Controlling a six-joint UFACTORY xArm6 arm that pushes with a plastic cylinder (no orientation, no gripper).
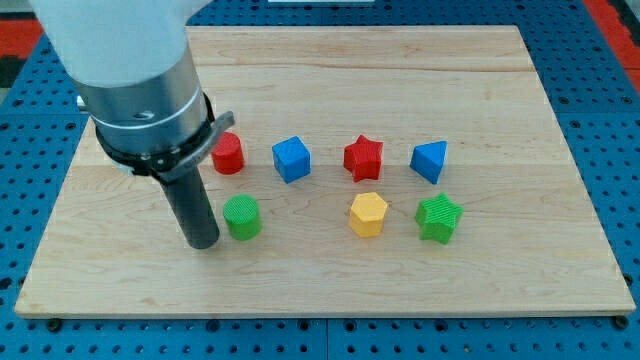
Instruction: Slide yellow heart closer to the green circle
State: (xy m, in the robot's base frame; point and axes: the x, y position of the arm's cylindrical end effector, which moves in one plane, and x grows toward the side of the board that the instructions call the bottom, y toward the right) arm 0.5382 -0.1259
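The only yellow block (368, 213) lies right of centre on the wooden board (330, 280); its outline looks six-sided rather than heart-shaped. The green circle (242, 217) lies to its left, about a fifth of the view's width away. My tip (203, 243) rests on the board just left of the green circle, on the side away from the yellow block. I cannot tell whether the tip touches the green circle.
A red circle (229, 153), a blue cube (291, 158), a red star (363, 157) and a blue triangle (429, 161) form a row above. A green star (438, 217) lies right of the yellow block. The arm's grey body (140, 80) covers the board's upper left.
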